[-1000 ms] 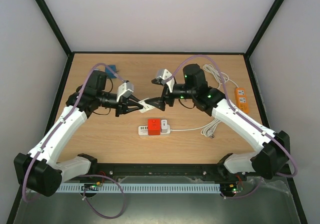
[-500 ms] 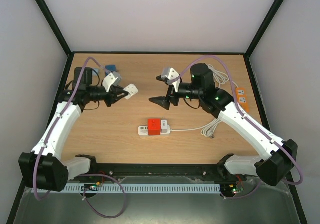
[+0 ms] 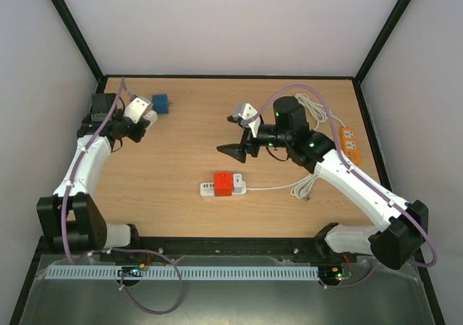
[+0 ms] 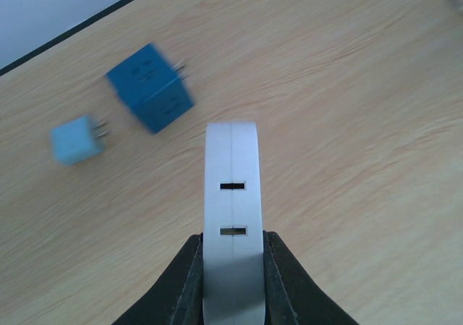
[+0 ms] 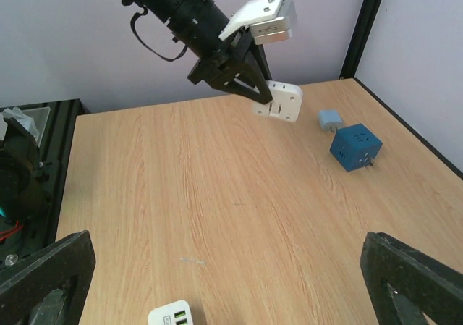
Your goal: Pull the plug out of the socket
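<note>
My left gripper is at the far left back of the table, shut on a white adapter with two slots in its face. The adapter also shows in the top view and in the right wrist view, held above the wood. My right gripper is open and empty over the middle of the table; its fingers stand wide apart. A red plug sits in a white power strip at the front middle.
A blue cube adapter and a small light-blue plug lie just beyond the left gripper. An orange socket strip and a coiled white cable lie at the right. The strip's cable runs right.
Both grippers met at the white adapter mid-table. The right gripper has let go and opened; the left arm has swung back and left with the adapter.
</note>
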